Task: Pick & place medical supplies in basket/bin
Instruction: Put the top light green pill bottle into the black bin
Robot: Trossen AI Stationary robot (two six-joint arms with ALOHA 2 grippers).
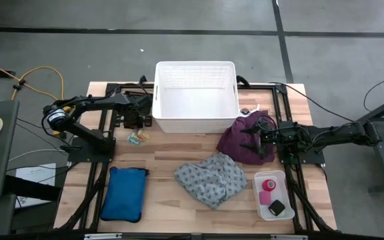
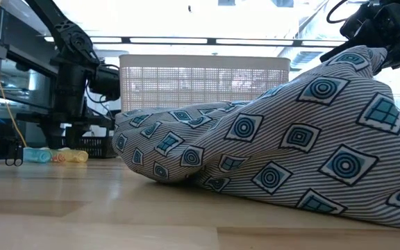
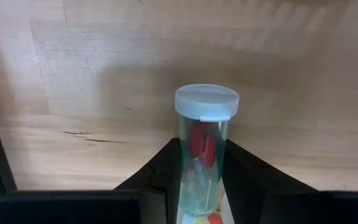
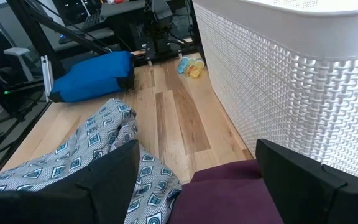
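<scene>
Supplies were all still outside the white basket [image 1: 195, 90], so nothing looked placed yet. The left gripper [image 3: 199, 186] pinched the small clear bottle [image 3: 204, 149] between its fingers, long axis running straight out past the fingertips, white cap foremost. The right gripper [image 4: 194, 171] hung spread wide over the purple cloth [image 4: 225, 199].

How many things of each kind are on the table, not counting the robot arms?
Cloths: 2, the purple cloth and the grey patterned cloth
Bottles: 3, the small clear bottle between the left gripper fingers and two lying on the table
Tape rolls: 1, pink tape roll
Black blocks: 1, small black block
Baskets: 1, white basket
Trays: 1, small white tray
Blue pouches: 1, blue pouch
Total: 10
</scene>
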